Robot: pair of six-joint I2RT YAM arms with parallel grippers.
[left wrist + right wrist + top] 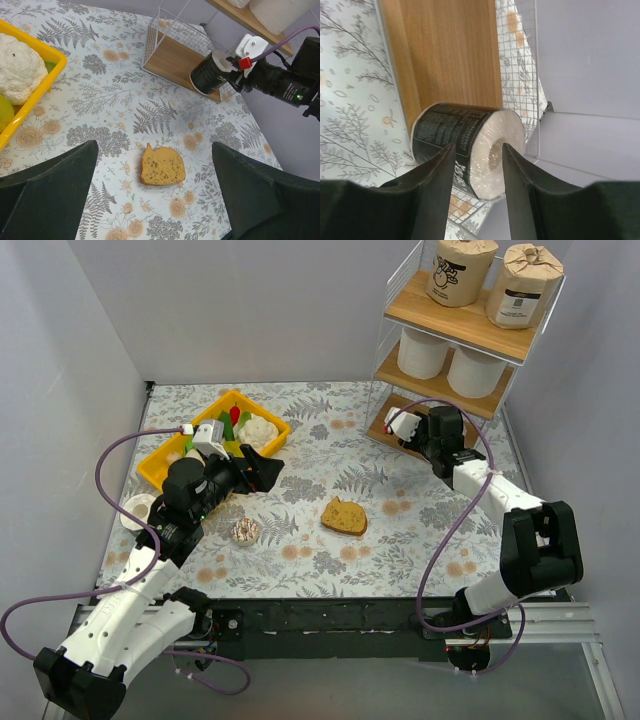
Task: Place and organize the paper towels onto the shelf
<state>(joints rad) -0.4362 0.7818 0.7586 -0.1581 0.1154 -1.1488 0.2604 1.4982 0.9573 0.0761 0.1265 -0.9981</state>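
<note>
The shelf (450,318) stands at the far right. Two tan-wrapped rolls (462,270) sit on its top board and two plain white rolls (422,352) on the middle board. My right gripper (408,430) is at the front edge of the bottom board (445,55). In the right wrist view the gripper (477,150) is shut on a dark-wrapped roll (447,127) lying on its side. One finger is on the wrap and the other at the core. The roll also shows in the left wrist view (209,75). No second dark roll is in view. My left gripper (262,468) is open and empty above the table.
A yellow tray (160,468) with a white cauliflower (262,428) and other toy food sits at the left. A brown bread slice (345,516) lies mid-table, below my left gripper (155,150). A small cup (245,531) stands near the left arm. Walls enclose the table.
</note>
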